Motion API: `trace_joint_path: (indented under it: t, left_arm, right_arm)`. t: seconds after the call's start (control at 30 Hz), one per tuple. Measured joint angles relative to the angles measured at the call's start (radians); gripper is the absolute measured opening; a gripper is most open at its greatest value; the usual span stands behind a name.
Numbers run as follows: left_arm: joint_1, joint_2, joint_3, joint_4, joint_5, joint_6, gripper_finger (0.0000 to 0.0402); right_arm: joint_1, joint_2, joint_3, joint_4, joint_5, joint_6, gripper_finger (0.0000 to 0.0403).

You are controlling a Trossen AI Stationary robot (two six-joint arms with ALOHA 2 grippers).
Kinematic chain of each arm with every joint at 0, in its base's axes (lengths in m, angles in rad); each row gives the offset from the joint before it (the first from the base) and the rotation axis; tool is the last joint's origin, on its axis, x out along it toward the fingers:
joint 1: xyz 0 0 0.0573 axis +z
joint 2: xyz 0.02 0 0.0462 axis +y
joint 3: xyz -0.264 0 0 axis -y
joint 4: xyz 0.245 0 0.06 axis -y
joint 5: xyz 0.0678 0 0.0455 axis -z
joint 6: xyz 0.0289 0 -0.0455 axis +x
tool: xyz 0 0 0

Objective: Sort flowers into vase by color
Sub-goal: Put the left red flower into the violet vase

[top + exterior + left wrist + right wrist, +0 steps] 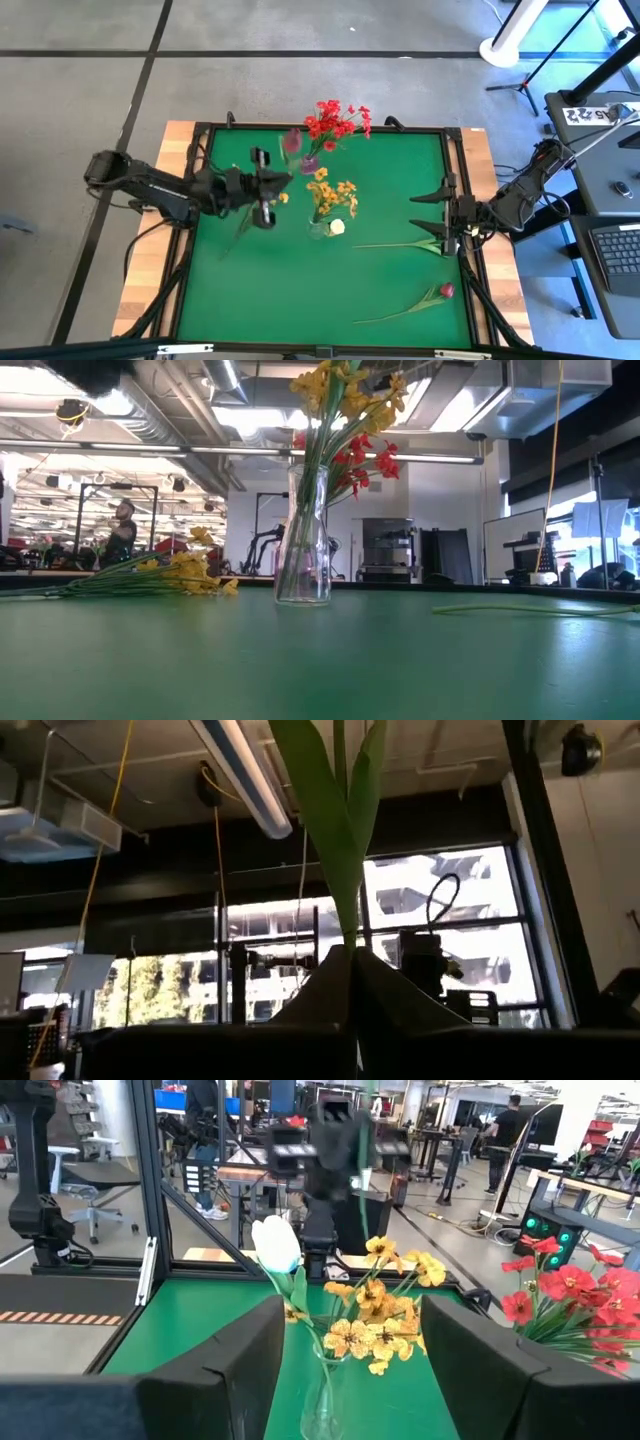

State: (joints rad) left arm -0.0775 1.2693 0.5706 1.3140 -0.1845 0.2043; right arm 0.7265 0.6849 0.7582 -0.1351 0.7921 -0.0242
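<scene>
My left gripper (272, 185) is left of table centre, shut on a long green-stemmed flower whose pinkish-dark bud (292, 142) rises toward the far side. A clear vase (322, 228) (303, 550) at table centre holds yellow-orange blooms (333, 192) and a white bud (275, 1245). Red blooms (335, 120) (570, 1295) stand in a second vase (310, 163) behind it. A yellow bunch (190, 572) lies flat on the mat below the left gripper. My right gripper (432, 215) (350, 1310) waits open at the table's right edge, facing the clear vase. My left gripper pinches the flower's green stem (345, 935) between its two shut fingers, just below the leaves (340, 810). The fingers are tipped upward, and the stem runs on beyond them. The flower is lifted clear of the table, standing up out of the hold.
A loose green stem (395, 245) (530, 610) lies flat on the mat beside the right gripper. A dark-red bud flower (446, 290) lies near the near right corner. The black frame (190, 200) borders the green mat. People and equipment stand in the room beyond.
</scene>
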Motion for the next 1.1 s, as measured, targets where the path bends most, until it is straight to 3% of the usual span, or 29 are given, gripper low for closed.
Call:
trace_joint_path:
  t: [0.17, 0.53, 0.67, 1.1]
  left_arm:
    - [0.188, 0.031, -0.103, 0.117, 0.13, -0.154, 0.0]
    - [0.478, 0.215, -0.052, 0.159, 0.346, -0.255, 0.0]
    - [0.542, 0.327, -0.026, 0.253, 0.407, -0.311, 0.0]
    - [0.621, 0.654, 0.206, 0.25, 0.541, -0.424, 0.0]
  right_arm:
    - [0.0, 0.006, 0.0, 0.003, 0.002, 0.001, 0.0232]
    - [0.0, 0.048, 0.0, 0.012, 0.096, 0.02, 0.0232]
    - [0.0, 0.052, 0.0, 0.032, 0.125, 0.02, 0.0232]
    - [0.0, 0.054, 0.0, 0.037, 0.136, 0.02, 0.0232]
